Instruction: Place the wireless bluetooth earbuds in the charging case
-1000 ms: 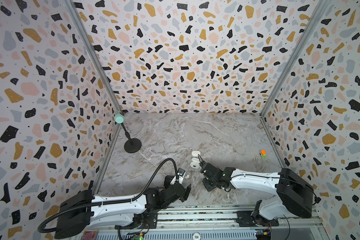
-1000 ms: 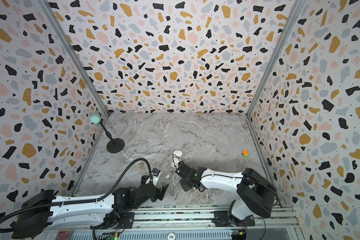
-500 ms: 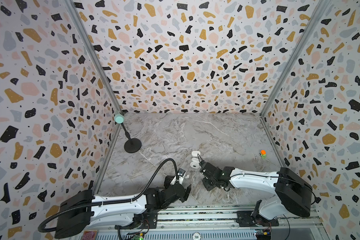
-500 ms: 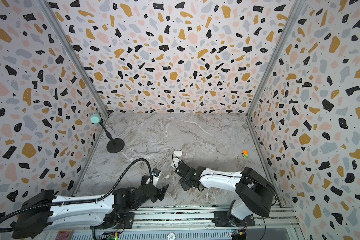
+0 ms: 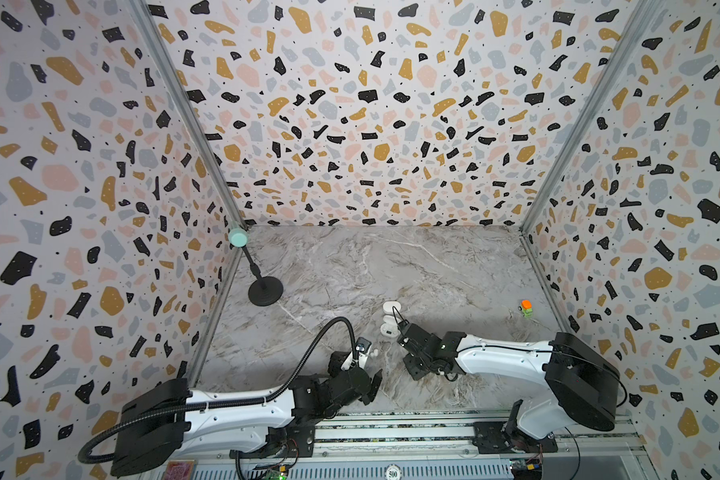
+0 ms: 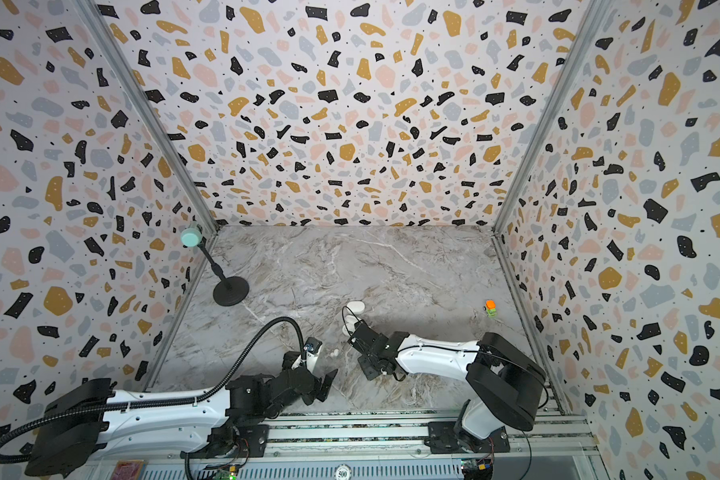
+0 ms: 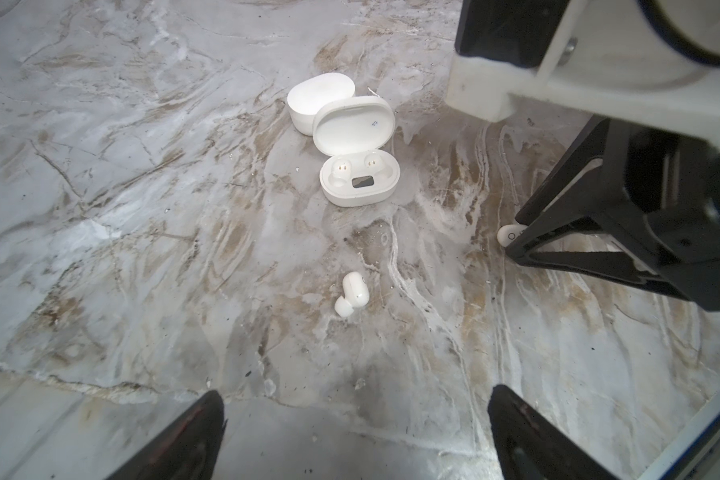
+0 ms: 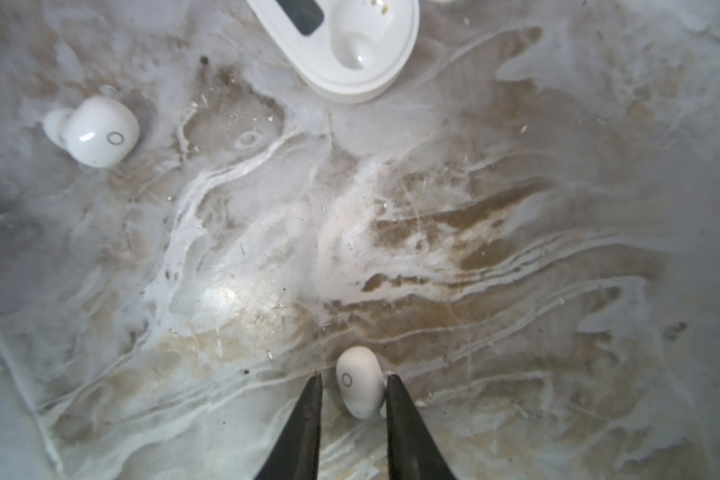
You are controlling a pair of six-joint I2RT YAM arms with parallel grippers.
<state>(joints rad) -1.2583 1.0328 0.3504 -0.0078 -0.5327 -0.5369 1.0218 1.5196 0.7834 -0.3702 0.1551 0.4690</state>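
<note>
A grey-and-tan veined marble desk [image 5: 391, 266] is seen from above. It is boxed in on the left, far and right sides by terrazzo-patterned walls [image 5: 350, 124] joined at metal corner posts. A slotted metal rail [image 5: 391, 432] is fixed along the near edge. The far half and much of the right side of the desk are left bare, so wide room for movement is given there.

The left arm [image 5: 233, 411] is stretched low from the near left, and the left jaws are spread wide above bare marble. The right arm [image 5: 504, 357] is reached in from the near right toward the middle. The right jaws are set narrow on either side of one earbud [image 8: 360, 386], a small glossy white oval lying on the desk. One black tapered finger [image 8: 404, 424] is seen against its side, while a thin gap is left at the other finger, so a firm grip is not shown.

A second earbud [image 7: 352, 293], smooth and white with a rounded tip, is laid loose on the desk just left of the right jaws, between the two arms.

The charging case [image 7: 360, 183] is placed just beyond, near the middle. It is a white rounded-oval shell with its lid [image 7: 352, 122] hinged up on the far side. Two moulded sockets and a dark rectangular window are shown in the base. A closed white case [image 7: 316, 95] is set right behind it; whether they touch cannot be told.

A black round-based stand [image 5: 265, 291] topped with a mint disc is set by the far-left wall. A small orange-and-green object [image 5: 526, 308] is seen near the right wall, well apart from the cases.
</note>
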